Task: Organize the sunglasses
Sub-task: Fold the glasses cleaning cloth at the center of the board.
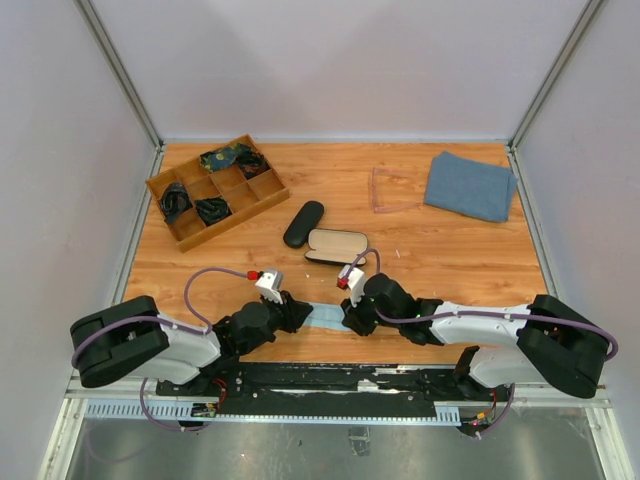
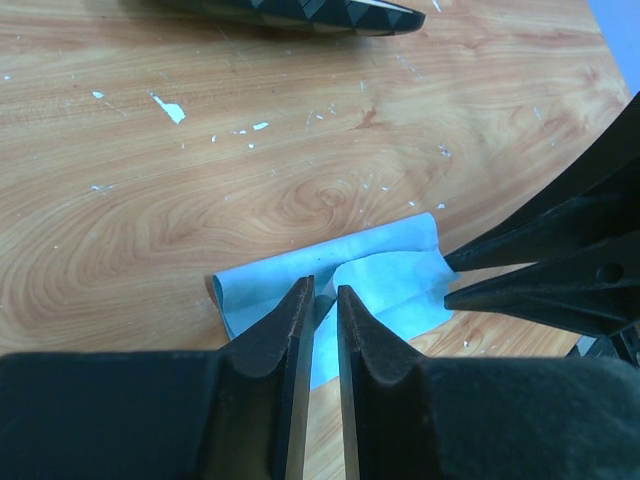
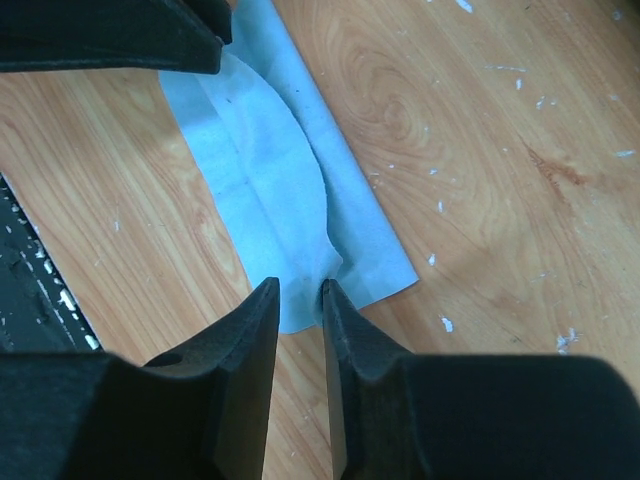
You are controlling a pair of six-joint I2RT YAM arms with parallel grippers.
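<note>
A pair of sunglasses (image 1: 390, 190) with a translucent pale pinkish frame lies at the back right of the table, far from both grippers. My left gripper (image 1: 298, 312) (image 2: 325, 288) and right gripper (image 1: 352, 320) (image 3: 298, 285) face each other low over a small light blue cloth (image 1: 327, 318) (image 2: 390, 285) (image 3: 265, 180) near the front edge. The cloth lies folded and rumpled on the wood. Each gripper's jaws stand a narrow gap apart, tips at a raised crease of the cloth, one at either end. An open glasses case (image 1: 335, 246) lies just behind them.
A closed black oval case (image 1: 303, 223) lies beside the open one. A wooden divided tray (image 1: 262, 196) at the back left holds dark items I cannot make out. A larger grey-blue cloth (image 1: 470, 185) lies at the back right. White walls enclose the table.
</note>
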